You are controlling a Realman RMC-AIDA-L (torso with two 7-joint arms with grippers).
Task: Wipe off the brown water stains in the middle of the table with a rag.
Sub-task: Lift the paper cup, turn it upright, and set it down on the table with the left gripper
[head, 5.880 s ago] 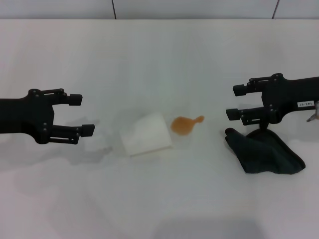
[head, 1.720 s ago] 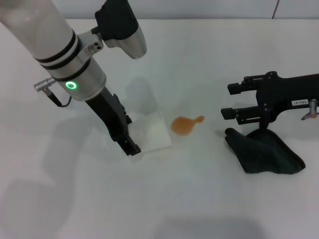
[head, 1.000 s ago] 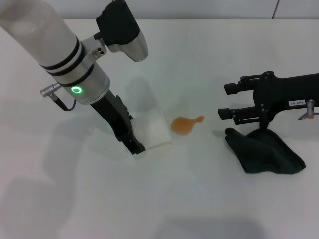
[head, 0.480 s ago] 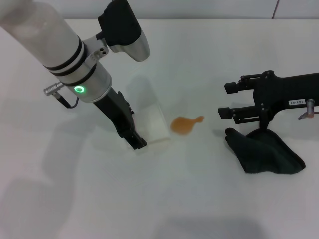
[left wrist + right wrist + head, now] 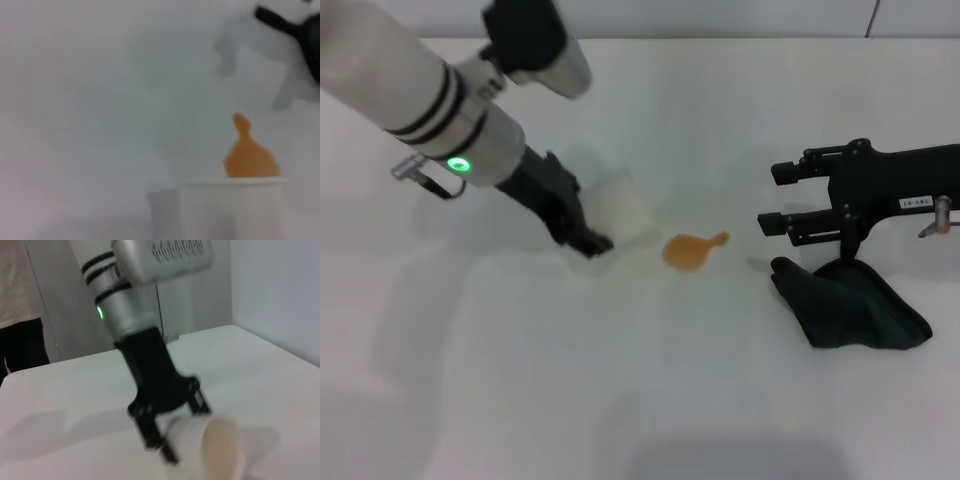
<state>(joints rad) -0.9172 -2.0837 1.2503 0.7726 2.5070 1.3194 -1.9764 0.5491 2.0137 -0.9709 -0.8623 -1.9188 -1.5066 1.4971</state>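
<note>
The brown water stain (image 5: 692, 250) lies in the middle of the white table (image 5: 620, 390); it also shows in the left wrist view (image 5: 250, 157). The dark rag (image 5: 850, 305) lies crumpled at the right. My right gripper (image 5: 775, 198) hovers open just above the rag's far-left corner, holding nothing. My left gripper (image 5: 605, 232) is closing on a white paper cup (image 5: 625, 205) lying on its side, just left of and behind the stain. The right wrist view shows that gripper (image 5: 185, 432) astride the cup (image 5: 220, 445), tan inside showing.
The table's far edge (image 5: 720, 38) meets a light wall. The left arm's thick silver forearm (image 5: 430, 90) reaches over the table's far left. A person in dark trousers (image 5: 20, 340) stands beyond the table in the right wrist view.
My left arm came in from the left, began closing on the white cup, and has just drawn it away from me and slightly left. My right gripper and the rag have barely moved.
</note>
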